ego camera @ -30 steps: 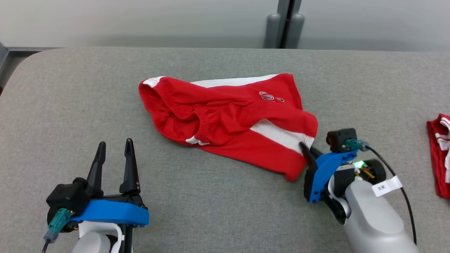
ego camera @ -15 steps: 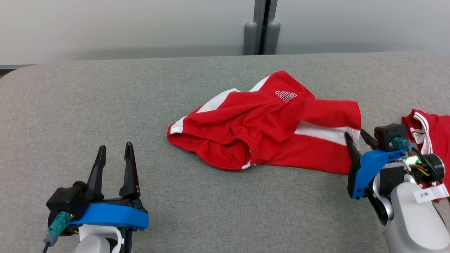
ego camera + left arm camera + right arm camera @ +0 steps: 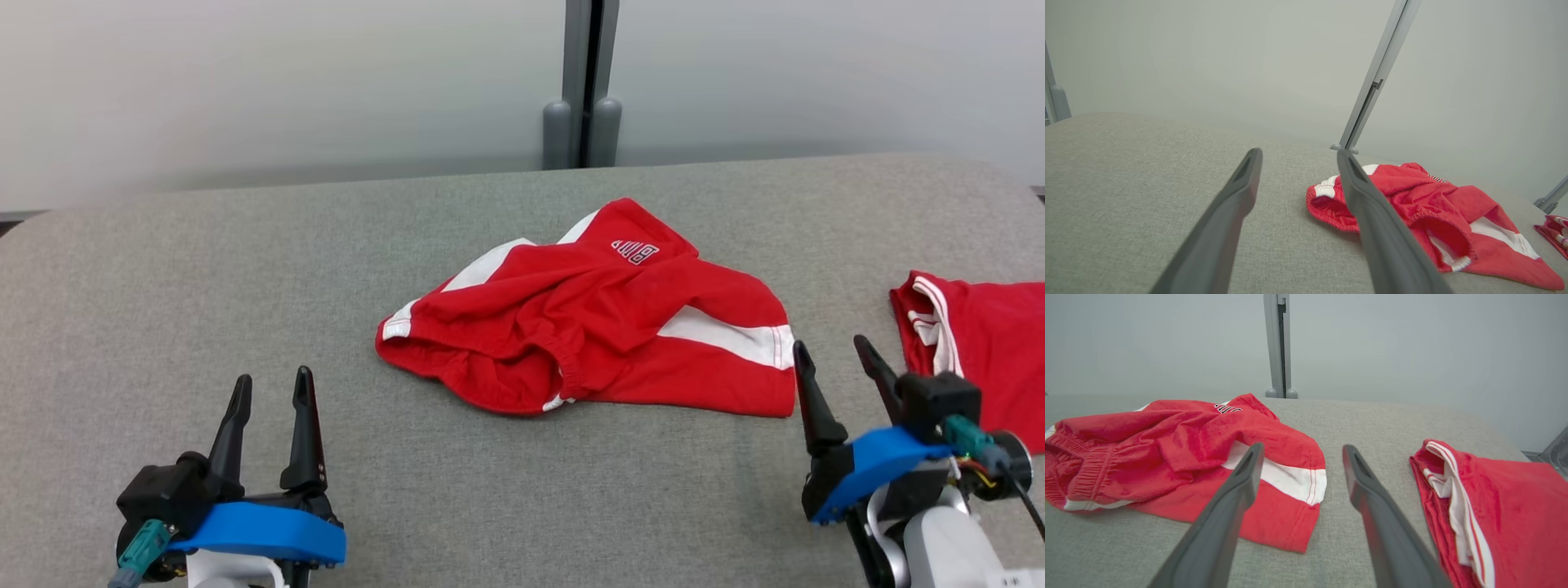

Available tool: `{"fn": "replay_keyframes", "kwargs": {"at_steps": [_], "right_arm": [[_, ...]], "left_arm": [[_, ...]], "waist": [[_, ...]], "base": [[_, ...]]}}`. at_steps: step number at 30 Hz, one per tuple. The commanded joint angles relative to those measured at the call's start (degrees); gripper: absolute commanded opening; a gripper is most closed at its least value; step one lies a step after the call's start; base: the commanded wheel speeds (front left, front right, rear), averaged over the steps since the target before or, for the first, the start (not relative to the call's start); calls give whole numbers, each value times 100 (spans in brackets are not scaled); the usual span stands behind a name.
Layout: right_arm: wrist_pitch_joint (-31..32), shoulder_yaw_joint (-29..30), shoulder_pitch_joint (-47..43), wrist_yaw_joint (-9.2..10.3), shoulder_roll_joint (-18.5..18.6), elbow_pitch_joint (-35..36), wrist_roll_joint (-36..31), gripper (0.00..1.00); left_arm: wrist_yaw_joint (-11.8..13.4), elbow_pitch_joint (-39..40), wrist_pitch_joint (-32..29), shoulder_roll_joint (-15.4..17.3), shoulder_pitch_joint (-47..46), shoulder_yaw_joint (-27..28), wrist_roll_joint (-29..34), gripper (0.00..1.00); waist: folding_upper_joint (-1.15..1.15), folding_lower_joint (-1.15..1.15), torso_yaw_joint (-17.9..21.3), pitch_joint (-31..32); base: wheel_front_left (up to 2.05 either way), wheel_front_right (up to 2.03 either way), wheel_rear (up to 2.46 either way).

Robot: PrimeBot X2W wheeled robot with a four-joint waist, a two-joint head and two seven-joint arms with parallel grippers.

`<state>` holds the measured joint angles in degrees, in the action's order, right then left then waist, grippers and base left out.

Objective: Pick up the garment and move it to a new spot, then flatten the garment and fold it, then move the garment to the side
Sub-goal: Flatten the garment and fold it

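Observation:
The garment (image 3: 604, 327) is a pair of red shorts with white side stripes, lying rumpled in the middle of the grey table (image 3: 163, 286). In the right wrist view the garment (image 3: 1188, 441) has its striped leg hem just beyond my right gripper (image 3: 1303, 447). My right gripper (image 3: 829, 345) stands open and empty, close to the hem's right edge without touching it. My left gripper (image 3: 273, 376) is open at the near left, well clear of the cloth. From the left wrist, the garment (image 3: 1433, 204) lies right of my left gripper (image 3: 1299, 152).
A second red garment with white trim (image 3: 980, 343) lies folded at the table's right end, right of my right gripper and close to it. A grey post (image 3: 581, 82) stands against the pale wall behind the table.
My right gripper dragged the shorts by the hem toward the second garment, then opened, let go and drew back a little. The head camera turned. The left gripper stayed open.

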<state>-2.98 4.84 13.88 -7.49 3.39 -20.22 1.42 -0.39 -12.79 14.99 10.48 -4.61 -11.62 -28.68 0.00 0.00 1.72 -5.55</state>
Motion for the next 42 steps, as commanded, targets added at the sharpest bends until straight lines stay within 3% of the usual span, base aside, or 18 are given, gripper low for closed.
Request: {"fn": "replay_keyframes", "kwargs": {"at_steps": [1,12,26,37,42], "right_arm": [[-89,-30,-199,-2,-38,157,34,100],[-16,-246,-942,-2,-49,861,574,100],[-49,-298,-773,-2,-50,977,667,100],[120,-511,-30,-2,-47,571,426,100],[32,-621,134,-3,-47,365,563,100]], "left_arm": [[-28,-4,25,-6,66,49,51,100],[-42,9,26,-68,354,198,209,100],[8,69,-60,-99,244,44,352,100],[-669,-757,-863,-290,-627,-1520,564,100],[-711,-1325,-955,-300,-1096,-2012,484,100]], "waist": [[0,0,71,91],[0,0,223,314],[0,0,242,168],[0,0,502,-110],[0,0,698,-271]], "base": [[0,0,0],[0,0,0],[0,0,0],[0,0,0],[0,0,0]]}}
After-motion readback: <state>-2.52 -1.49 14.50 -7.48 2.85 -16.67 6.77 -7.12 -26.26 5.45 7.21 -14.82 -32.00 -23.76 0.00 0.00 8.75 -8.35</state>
